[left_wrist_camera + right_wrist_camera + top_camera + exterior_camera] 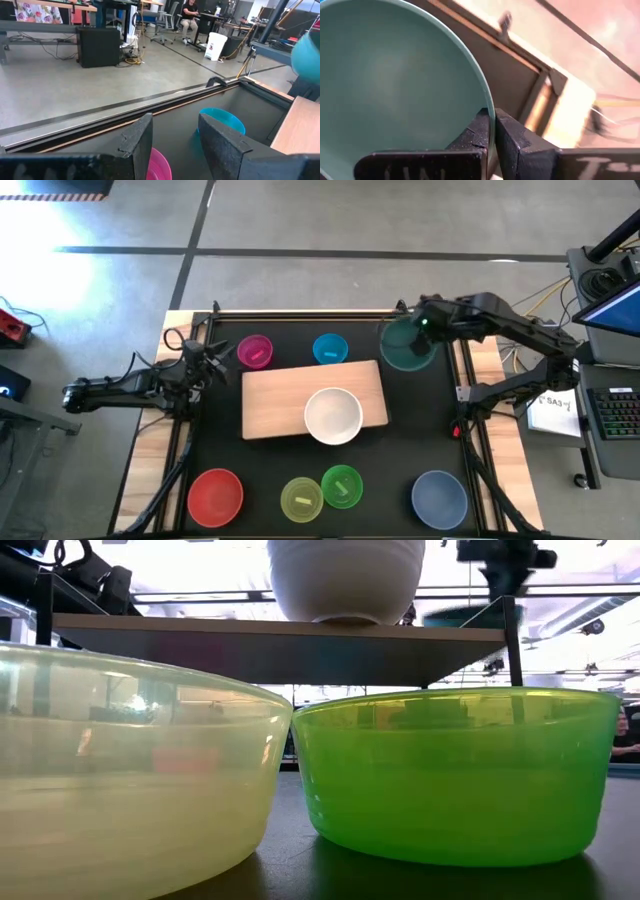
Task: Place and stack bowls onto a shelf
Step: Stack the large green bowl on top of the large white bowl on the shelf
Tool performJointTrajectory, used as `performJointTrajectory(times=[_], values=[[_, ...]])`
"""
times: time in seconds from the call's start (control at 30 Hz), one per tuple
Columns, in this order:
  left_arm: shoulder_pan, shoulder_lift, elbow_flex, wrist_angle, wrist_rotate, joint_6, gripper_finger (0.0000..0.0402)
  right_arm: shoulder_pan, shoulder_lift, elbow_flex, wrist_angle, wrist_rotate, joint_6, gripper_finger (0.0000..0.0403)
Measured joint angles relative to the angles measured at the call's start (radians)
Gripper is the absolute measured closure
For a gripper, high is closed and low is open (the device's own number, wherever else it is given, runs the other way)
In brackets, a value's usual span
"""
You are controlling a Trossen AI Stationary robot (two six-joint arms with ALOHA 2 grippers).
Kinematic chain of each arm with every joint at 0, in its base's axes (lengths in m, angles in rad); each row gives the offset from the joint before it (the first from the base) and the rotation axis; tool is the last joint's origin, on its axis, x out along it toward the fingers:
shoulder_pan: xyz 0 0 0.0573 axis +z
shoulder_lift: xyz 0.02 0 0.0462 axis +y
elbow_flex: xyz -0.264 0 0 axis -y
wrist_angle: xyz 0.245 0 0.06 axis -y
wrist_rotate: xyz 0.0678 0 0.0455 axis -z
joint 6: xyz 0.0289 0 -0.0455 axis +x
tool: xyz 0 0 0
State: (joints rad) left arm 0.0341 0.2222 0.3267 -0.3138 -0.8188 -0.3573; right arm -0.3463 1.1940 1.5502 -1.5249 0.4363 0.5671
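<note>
The light-wood shelf [300, 395] stands raised at the table's middle, and the white bowl [333, 416] rests on its near edge by its base. My right gripper [425, 332] is shut on the teal-green bowl [404, 347], in the air off the shelf's far right corner. My left gripper [175, 145] is open and empty at the table's far left, near the magenta bowl [255, 351]. The cyan bowl [330, 349] sits at the far middle. The red [216, 496], yellow-green [301, 499], bright green [342, 486] and slate-blue [439, 498] bowls sit along the near edge. My right gripper pinches the teal-green bowl's rim [490, 117], one finger inside the bowl and one outside its wall. It holds the side of the rim nearest the table's right edge. The bowl is lifted clear of the table, at about shelf-top height in the low view [462, 616].
A black frame rail [300, 313] runs along the table's far edge, and side rails run down both sides. The low view looks past the yellow-green [120, 770] and bright green [460, 770] bowls, under the shelf [280, 640]. A person sits far off in the room [190, 12].
</note>
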Motion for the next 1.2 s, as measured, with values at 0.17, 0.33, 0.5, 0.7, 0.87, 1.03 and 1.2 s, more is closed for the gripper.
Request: performJointTrajectory(times=[0.17, 0.33, 0.5, 0.7, 0.87, 1.03, 1.2], values=[[0.0, 0.0, 0.0, 0.0, 0.0, 0.0, 0.026, 0.034, -0.001, 0.049, 0.217, -0.196, -0.059, 0.0394], [0.0, 0.0, 0.0, -0.001, 0.0, 0.0, 0.026, 0.1, 0.023, 0.049, 0.392, -0.383, -0.074, 0.0394], [0.0, 0.0, 0.0, -0.003, 0.0, 0.0, 0.026, 0.184, 0.078, 0.049, 0.414, -0.445, -0.072, 0.0394], [0.0, 0.0, 0.0, -0.027, 0.0, -0.003, 0.026, 0.285, 0.154, 0.049, 0.483, -0.475, -0.097, 0.0394], [0.0, 0.0, 0.0, -0.031, 0.0, -0.012, 0.026, 0.31, 0.202, 0.068, 0.489, -0.484, -0.099, 0.0394], [0.0, 0.0, 0.0, -0.034, 0.0, -0.013, 0.026, 0.324, 0.249, 0.124, 0.489, -0.499, -0.118, 0.0394], [0.0, 0.0, 0.0, -0.039, 0.0, -0.014, 0.026, 0.325, 0.303, 0.176, 0.487, -0.527, -0.144, 0.0394]])
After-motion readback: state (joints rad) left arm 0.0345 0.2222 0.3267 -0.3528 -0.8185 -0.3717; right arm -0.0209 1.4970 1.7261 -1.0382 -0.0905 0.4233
